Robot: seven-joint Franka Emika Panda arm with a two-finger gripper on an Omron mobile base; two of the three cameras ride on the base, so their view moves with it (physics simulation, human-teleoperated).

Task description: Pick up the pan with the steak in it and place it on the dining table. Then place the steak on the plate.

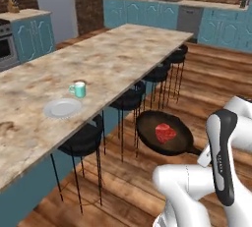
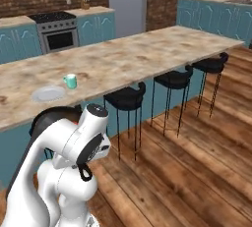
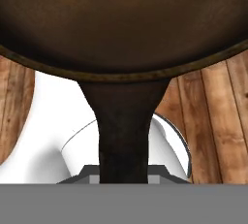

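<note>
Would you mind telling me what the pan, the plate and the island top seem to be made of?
The pan looks like cast iron: matte black outside, dull brownish inside, with a thick, straight handle. The plate appears glazed ceramic, pale grey-white with a soft sheen, though plastic can't be ruled out. The dining table top looks like polished stone, beige-brown with cloudy marbling; its base appears to be painted teal panelling.

The pan (image 1: pixel 147 128) was black with a brownish inner surface, and the steak (image 1: pixel 165 133) in it was red with lighter marbling. The dining table (image 1: pixel 113 59) had a beige-brown marbled top over a teal blue base. On that table, the plate (image 1: pixel 62 108) was pale grey-white and the mug (image 1: pixel 78 90) beside it teal. The stools (image 1: pixel 129 100) along the table's edge were black, over a reddish-brown plank floor (image 1: pixel 211 78).
</note>
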